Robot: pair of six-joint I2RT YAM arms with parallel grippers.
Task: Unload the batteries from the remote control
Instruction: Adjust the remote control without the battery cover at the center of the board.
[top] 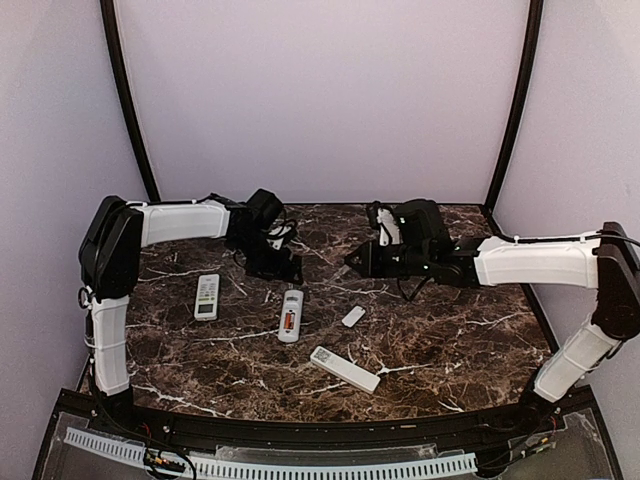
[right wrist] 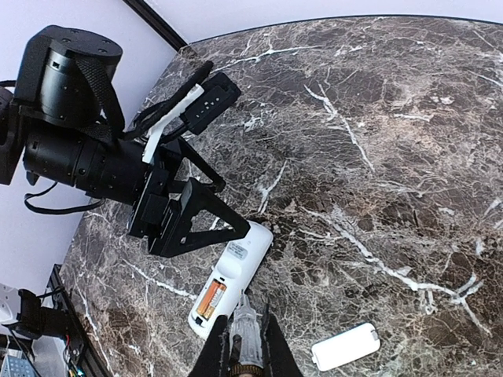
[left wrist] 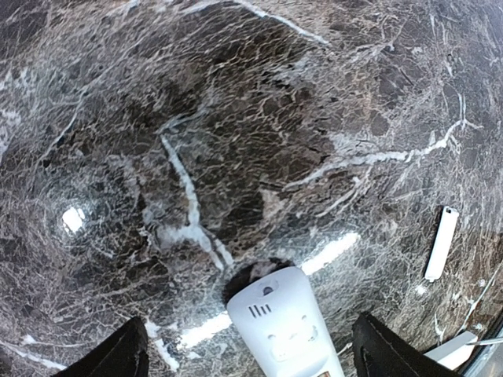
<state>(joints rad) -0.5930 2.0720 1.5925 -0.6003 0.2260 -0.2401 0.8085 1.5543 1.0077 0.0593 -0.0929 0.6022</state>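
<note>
Left gripper [left wrist: 255, 342] fingers wide apart astride remote [left wrist: 284, 330]; right gripper [right wrist: 245, 349] pinched together; orange battery [right wrist: 208, 301] in remote

Brown marble table [top: 450, 330]: left remote [top: 206, 296], middle remote [top: 290, 315], near remote [top: 344, 369], white cover plate [top: 353, 316].

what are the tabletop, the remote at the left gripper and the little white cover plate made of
Tabletop: polished marble or marble-look laminate; dark brown, white veins, lamps mirrored in it. Remote control: white moulded plastic, smooth satin, with moulded slots. Cover plate: probably the same white plastic, thin, plain.
</note>
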